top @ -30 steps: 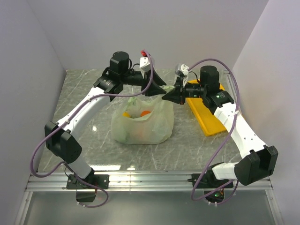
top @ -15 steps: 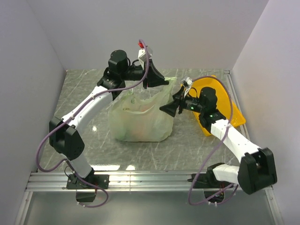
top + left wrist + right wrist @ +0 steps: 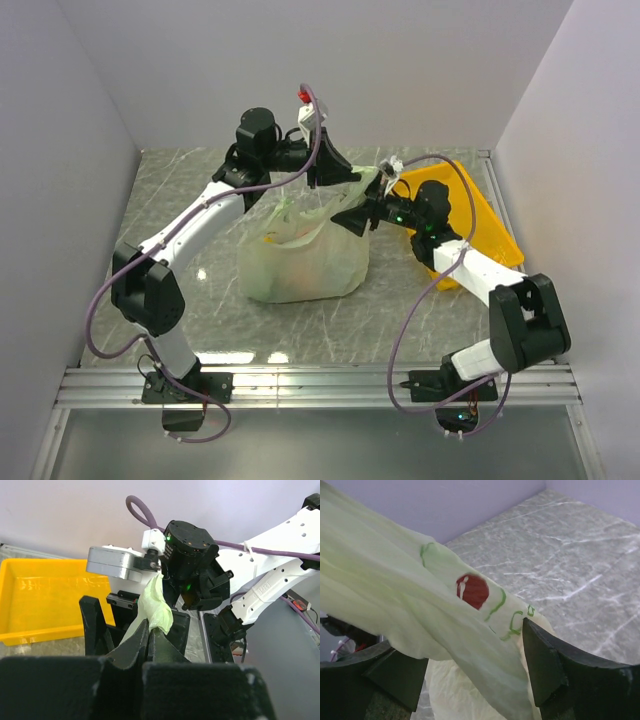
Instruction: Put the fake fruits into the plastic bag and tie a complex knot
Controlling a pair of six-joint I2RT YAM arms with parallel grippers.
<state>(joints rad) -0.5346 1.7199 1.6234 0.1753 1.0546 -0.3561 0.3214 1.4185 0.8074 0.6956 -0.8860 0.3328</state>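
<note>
**Bag drawn up for tying.** Seen from above, the left gripper (image 3: pixel 352 177), clenched on one handle (image 3: pixel 158 605) of the plastic bag (image 3: pixel 300 262), holds that strip up at the upper centre of the frame. The bag's mouth looks narrower than it did a moment ago. The right gripper (image 3: pixel 338 218) has meanwhile dropped lower at the bag's upper right shoulder. The yellow tray (image 3: pixel 482 222) behind it now sits askew, right of centre.

The right wrist view shows that gripper's jaws standing apart. A taut band of pale-green plastic runs diagonally between them from upper left to lower centre, not yet pinched. The fake fruits (image 3: pixel 296 284) register only as a yellow spot and a faint orange tint near the mouth of the bag, which rests on the marble table (image 3: pixel 190 200) at centre frame, below and left of both grippers.

With loading apparently complete, the work looks to have turned to tying. No knot is visible, and the right gripper would seem to need to close on its side of the plastic before any crossing can begin.
</note>
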